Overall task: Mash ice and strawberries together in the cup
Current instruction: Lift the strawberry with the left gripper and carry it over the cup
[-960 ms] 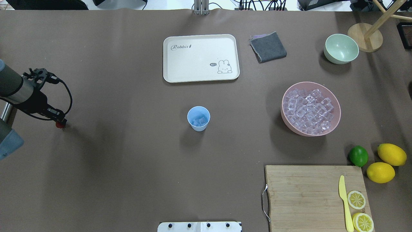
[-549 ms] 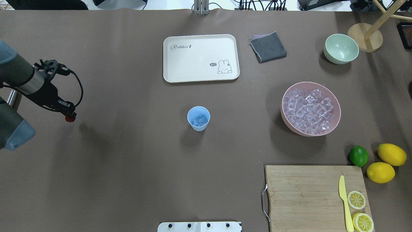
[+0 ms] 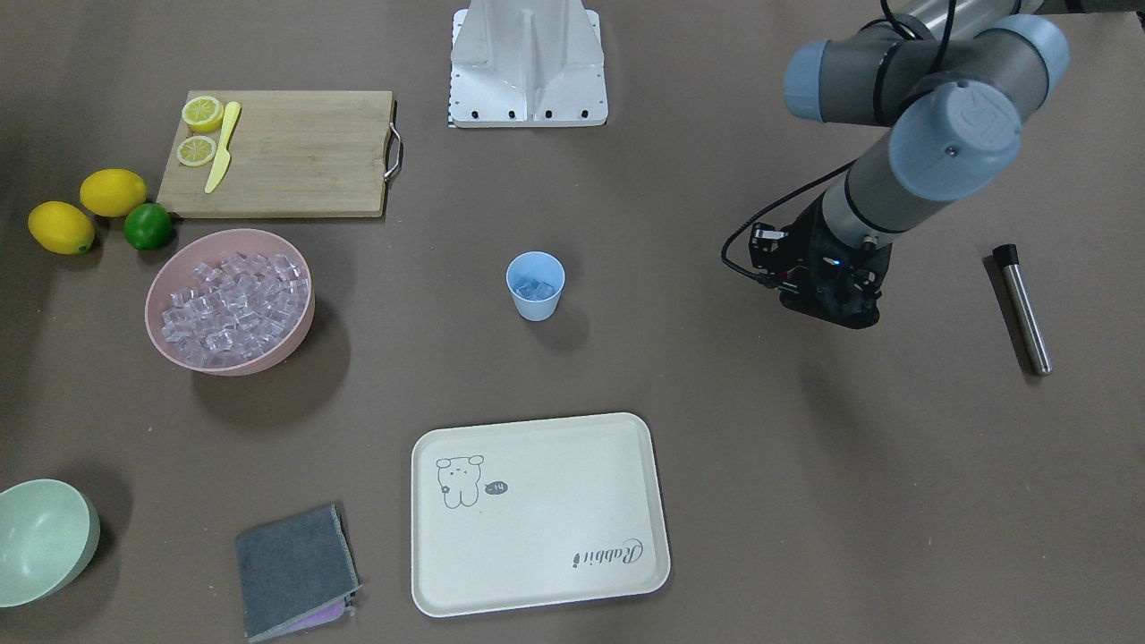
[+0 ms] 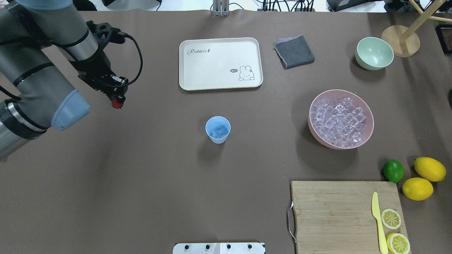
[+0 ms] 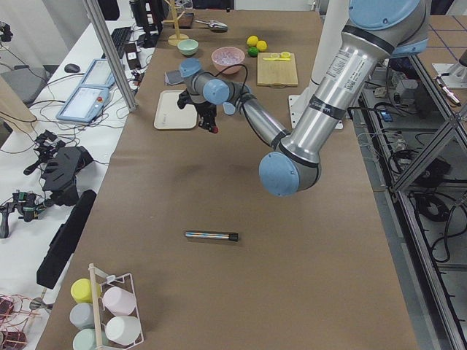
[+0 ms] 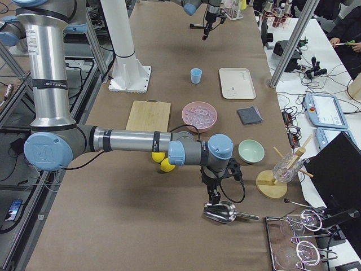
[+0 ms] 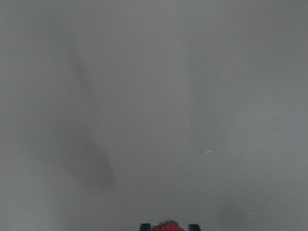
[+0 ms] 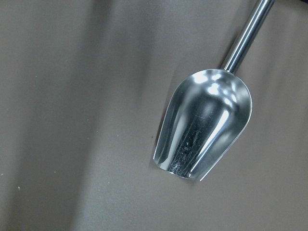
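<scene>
left jaws: clamped on strawberry (image 4: pixel 115 103), off the tabletop (image 4: pixel 141 176), well apart from cup (image 4: pixel 218 129)
right jaws: cannot tell if open or closed; empty, above scoop (image 8: pixel 204 126)
cup: holds ice (image 4: pixel 219 132)

the cup (image 4: pixel 218 129) stands mid-worktop (image 4: pixel 141 183), ice (image 4: pixel 219 132) in it. behind it lies the tray (image 4: pixel 219 67), a cloth (image 4: pixel 294 52) to its right. right of the cup sits the heaped bowl (image 4: pixel 310 122), the cutting board (image 4: pixel 335 215) in front of that. left of the cup, further back, the left gripper (image 4: pixel 117 100) holds the strawberry (image 4: pixel 115 103).
</scene>
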Robot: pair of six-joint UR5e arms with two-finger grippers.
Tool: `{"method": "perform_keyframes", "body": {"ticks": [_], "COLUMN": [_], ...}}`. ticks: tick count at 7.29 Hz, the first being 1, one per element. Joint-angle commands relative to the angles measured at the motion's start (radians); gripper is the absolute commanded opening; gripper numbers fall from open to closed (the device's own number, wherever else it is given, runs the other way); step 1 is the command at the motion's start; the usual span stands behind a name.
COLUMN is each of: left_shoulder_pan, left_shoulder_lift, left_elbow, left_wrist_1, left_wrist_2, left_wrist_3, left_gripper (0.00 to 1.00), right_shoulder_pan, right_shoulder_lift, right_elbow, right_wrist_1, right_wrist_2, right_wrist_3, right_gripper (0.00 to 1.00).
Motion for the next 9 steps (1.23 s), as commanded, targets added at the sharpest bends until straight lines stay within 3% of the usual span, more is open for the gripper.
{"method": "perform_keyframes", "body": {"ticks": [1, 4, 7, 9], "left_shoulder_pan": [0.070, 0.186, 0.266, 0.305], "left_shoulder_lift": [-0.105, -0.172, -0.227, -0.274], "left_elbow": [0.001, 0.019, 0.120, 0.165], "left_wrist_1": [0.048, 0.031, -0.146, -0.179], "left_wrist_2": [0.007, 0.092, 0.160, 0.181], "left_wrist_3": [-0.081, -0.134, -0.256, -0.316], "left_gripper": [0.29, 0.29, 0.29, 0.29], "right_shoulder_pan": [0.007, 0.016, 0.019, 0.021], "right_shoulder_lift": [-0.002, -0.007, -0.034, -0.046], "right_elbow": [-0.001, 0.005, 0.031, 0.042], "right_wrist_1": [0.000, 0.000, 0.000, 0.000], "right_wrist_2": [-0.001, -0.001, -0.002, -0.002], "right_wrist_3": [-0.002, -0.005, -0.016, -0.016], "right_gripper": [0.99, 0.99, 0.99, 0.99]}}
